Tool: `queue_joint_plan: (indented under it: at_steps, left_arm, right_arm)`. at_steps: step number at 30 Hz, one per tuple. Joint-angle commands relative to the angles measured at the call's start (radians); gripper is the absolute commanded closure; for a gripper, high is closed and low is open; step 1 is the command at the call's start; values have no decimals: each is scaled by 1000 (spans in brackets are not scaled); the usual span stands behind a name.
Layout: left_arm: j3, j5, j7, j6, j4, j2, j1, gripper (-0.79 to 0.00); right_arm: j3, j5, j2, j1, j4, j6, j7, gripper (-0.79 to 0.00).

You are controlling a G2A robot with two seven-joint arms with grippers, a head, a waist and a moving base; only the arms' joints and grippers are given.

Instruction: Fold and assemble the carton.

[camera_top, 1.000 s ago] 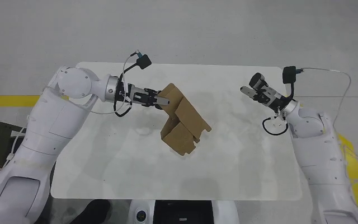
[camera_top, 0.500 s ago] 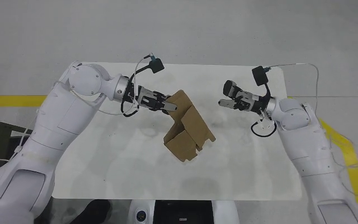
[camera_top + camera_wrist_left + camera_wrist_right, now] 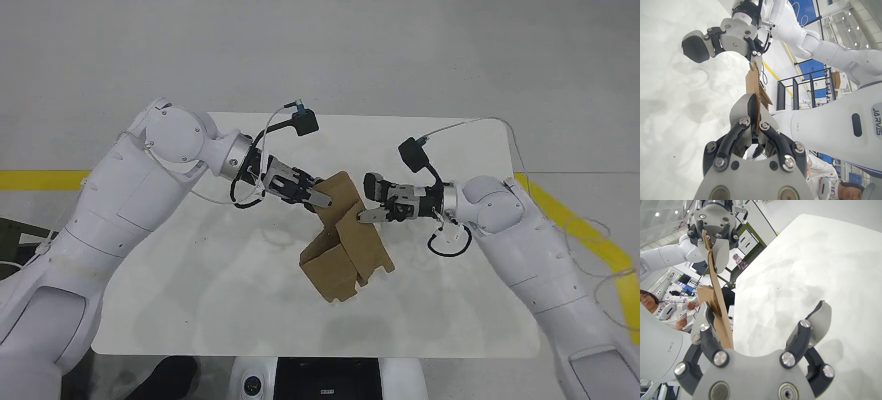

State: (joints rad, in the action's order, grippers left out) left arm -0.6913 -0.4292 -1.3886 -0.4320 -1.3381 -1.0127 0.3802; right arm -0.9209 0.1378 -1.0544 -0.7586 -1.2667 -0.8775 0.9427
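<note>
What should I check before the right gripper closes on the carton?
1. Hold of the left gripper on the carton: ok, shut on a flap's edge.
2. Readiness of the right gripper: ok, jaws wide open.
3. Cardboard inside the right gripper's span: ok, the edge lies against one finger; the other stands well apart.
4. Carton lifted off the table: cannot tell.
5. Carton squared up: not ok, it is tilted and only partly folded.
</note>
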Motion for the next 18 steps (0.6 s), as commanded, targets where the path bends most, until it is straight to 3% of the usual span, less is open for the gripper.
queue_joint_plan:
  at_steps: [1,10,12,14,15,18]
  left_arm:
    - [17,-1,7,-7,7,1,-10,0]
    - [69,-29,33,-33,25,12,-43,0]
    - [77,-47,37,-37,24,15,-48,0]
    - [87,-46,40,-40,19,18,-55,0]
    - [92,-49,42,-42,19,20,-58,0]
    - [108,-42,50,-50,13,26,-65,0]
  right_arm:
    - [36,17,12,15,-7,0,0,-785]
    - [203,74,67,79,-47,-50,-50,-779]
    - [243,89,78,98,-51,-66,-66,-625]
    - [284,105,89,118,-57,-84,-84,-533]
    - [304,119,94,128,-60,-96,-96,-422]
    - [365,146,111,166,-62,-124,-124,-351]
